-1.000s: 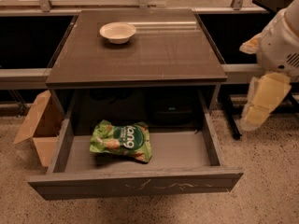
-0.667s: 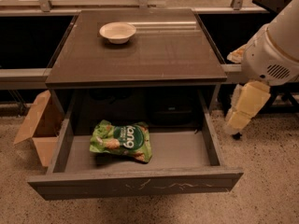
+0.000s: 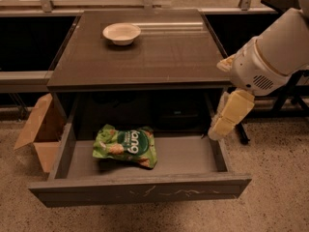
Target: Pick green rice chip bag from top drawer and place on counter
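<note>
The green rice chip bag (image 3: 126, 146) lies flat in the left half of the open top drawer (image 3: 188, 154), logo up. The drawer is pulled out from under the counter (image 3: 164, 57). My gripper (image 3: 218, 127) hangs from the white arm at the right, its pale fingers pointing down over the drawer's right side wall. It is well to the right of the bag and apart from it.
A white bowl (image 3: 121, 33) sits on the counter's far left part. An open cardboard box (image 3: 39, 132) stands on the speckled floor left of the drawer. Dark shelving and a black stand leg (image 3: 288, 98) lie to the right.
The arm has swung left and down, bringing the gripper from beyond the cabinet's right side to the drawer's right wall. The bag and bowl have not moved.
</note>
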`<action>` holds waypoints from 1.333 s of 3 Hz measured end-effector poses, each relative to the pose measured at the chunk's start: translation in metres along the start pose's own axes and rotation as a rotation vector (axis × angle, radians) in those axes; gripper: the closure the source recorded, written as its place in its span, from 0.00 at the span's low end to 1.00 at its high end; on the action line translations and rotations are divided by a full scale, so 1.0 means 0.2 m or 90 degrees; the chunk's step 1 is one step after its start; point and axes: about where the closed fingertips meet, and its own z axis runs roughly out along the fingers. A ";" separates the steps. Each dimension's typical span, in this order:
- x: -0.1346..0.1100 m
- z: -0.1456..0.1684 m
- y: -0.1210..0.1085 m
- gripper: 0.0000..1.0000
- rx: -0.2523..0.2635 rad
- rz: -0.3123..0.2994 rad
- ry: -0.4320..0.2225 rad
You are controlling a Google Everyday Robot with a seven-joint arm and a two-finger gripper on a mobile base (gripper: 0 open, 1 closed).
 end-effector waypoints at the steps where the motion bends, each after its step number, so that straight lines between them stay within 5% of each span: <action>1: -0.16 0.37 0.10 0.00 -0.079 -0.060 -0.025; 3: -0.38 0.95 0.29 0.00 -0.179 -0.094 -0.071; 4: -0.47 1.10 0.29 0.00 -0.185 -0.085 -0.101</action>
